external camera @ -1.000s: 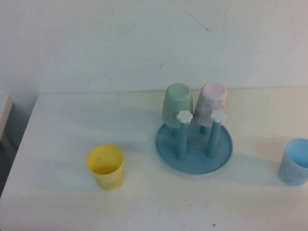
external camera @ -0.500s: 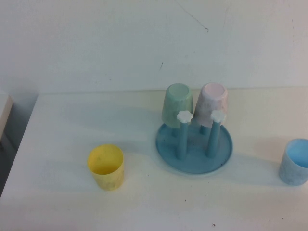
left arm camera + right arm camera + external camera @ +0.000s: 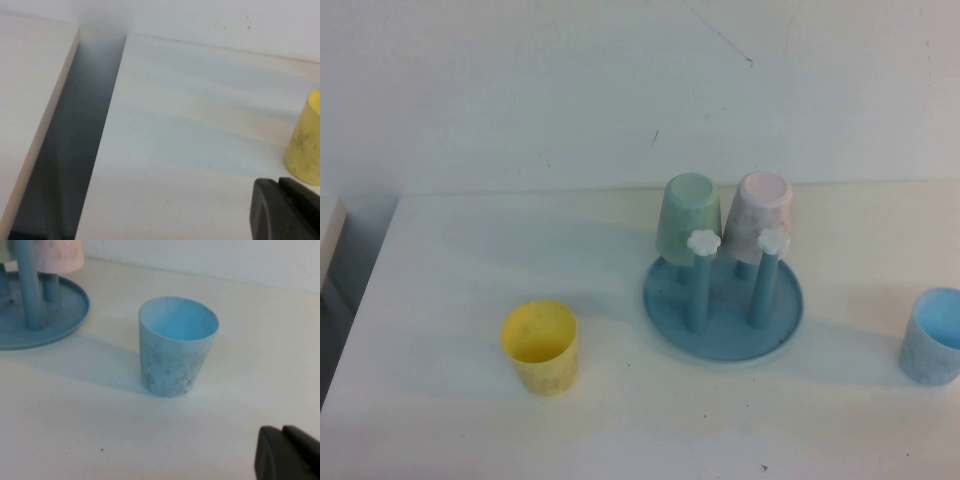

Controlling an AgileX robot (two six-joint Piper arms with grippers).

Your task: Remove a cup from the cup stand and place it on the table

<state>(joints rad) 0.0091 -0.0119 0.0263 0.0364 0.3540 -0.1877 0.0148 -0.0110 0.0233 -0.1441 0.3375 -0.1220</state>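
Spreading wide and white, tabletop point(image 3: 470, 260). Sitting mid-tabletop, cup stand point(image 3: 723, 312), carrying upturned green cup point(image 3: 688, 218) and pink cup point(image 3: 761, 216). Standing upright left of stand, well apart, cup point(image 3: 541, 347). Standing far right, blue cup point(image 3: 932, 335). Lurking near each: left tool point(image 3: 287, 210), right tool point(image 3: 287, 454); both closed.

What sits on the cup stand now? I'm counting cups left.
On the cup stand: a green cup and pink cup, upside down on rear pegs that they hide. Two front pegs bare.
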